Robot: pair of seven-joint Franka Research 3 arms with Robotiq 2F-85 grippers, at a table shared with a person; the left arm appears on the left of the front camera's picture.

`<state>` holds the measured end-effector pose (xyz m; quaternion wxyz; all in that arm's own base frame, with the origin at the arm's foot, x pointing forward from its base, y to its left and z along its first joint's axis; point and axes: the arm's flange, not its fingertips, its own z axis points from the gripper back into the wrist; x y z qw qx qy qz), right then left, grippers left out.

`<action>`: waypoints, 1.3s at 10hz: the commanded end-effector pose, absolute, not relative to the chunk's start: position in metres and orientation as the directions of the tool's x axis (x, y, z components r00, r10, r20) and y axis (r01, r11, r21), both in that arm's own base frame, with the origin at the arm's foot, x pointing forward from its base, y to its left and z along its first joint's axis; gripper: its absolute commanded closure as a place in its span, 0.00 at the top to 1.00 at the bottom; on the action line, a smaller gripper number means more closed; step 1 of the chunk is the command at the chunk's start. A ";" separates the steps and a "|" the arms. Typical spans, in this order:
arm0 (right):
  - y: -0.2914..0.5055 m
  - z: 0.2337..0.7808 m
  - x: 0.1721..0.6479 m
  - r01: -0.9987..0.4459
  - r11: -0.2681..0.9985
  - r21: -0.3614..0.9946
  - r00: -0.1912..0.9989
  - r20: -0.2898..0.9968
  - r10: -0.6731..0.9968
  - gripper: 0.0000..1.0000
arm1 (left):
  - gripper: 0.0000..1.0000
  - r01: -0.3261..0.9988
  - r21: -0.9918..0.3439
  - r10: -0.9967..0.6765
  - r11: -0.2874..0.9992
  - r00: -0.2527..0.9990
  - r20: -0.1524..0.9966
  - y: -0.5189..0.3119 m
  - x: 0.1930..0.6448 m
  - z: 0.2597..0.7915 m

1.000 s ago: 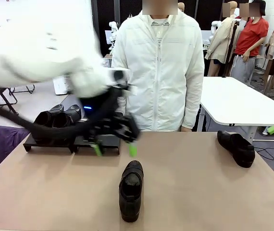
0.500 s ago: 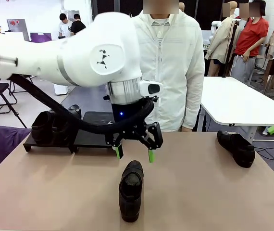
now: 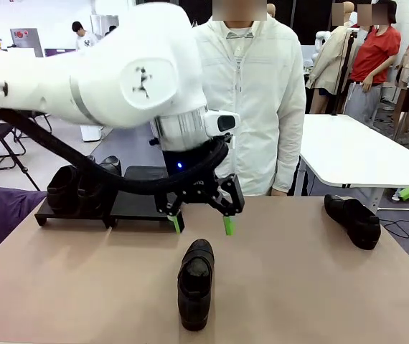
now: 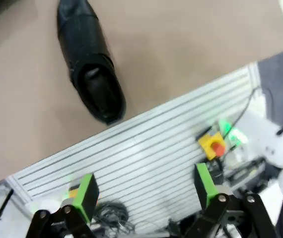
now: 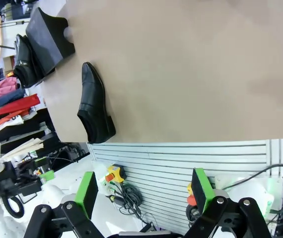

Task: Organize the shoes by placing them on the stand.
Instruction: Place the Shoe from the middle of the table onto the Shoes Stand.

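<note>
A black shoe (image 3: 196, 283) lies in the middle of the tan table, toe toward the person. My left gripper (image 3: 202, 224) hangs open high above it, with nothing between its green pads. In the left wrist view the same shoe (image 4: 89, 74) sits far ahead of the open left gripper (image 4: 145, 191). A second shoe (image 3: 353, 221) lies at the table's far right. Two more shoes (image 3: 82, 183) stand on the left panel of the black stand (image 3: 143, 206). The right gripper (image 5: 144, 191) is open and empty, high off the near table edge, looking at the middle shoe (image 5: 94, 101) and the stand (image 5: 49, 37).
A person in a white jacket (image 3: 240, 100) stands at the far edge, hands out of sight. The stand's right panel is bare. The table's near edge ends in a ribbed metal frame (image 4: 146, 158). A white table (image 3: 348, 147) stands behind at the right.
My left arm swung from over the stand rightward to above the middle shoe, and is still moving. Its gripper stayed open. The shoes have not moved.
</note>
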<state>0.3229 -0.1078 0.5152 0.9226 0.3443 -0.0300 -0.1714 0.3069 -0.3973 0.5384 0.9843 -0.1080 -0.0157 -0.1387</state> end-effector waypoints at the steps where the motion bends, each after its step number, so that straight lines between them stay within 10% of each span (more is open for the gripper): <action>1: -0.112 0.517 0.323 0.269 0.703 0.658 0.948 -0.053 -0.314 1.00 | 1.00 0.133 -0.227 -0.107 0.965 0.987 0.124 -0.416 0.297 0.484; 12: -0.112 0.517 0.323 0.269 0.703 0.658 0.948 -0.053 -0.314 1.00 | 1.00 -0.016 -0.079 0.032 0.997 0.978 0.208 -0.441 0.346 0.348; 13: -0.112 0.517 0.323 0.269 0.703 0.658 0.948 -0.053 -0.314 1.00 | 0.41 -0.029 -0.054 0.039 0.998 0.980 0.197 -0.440 0.348 0.347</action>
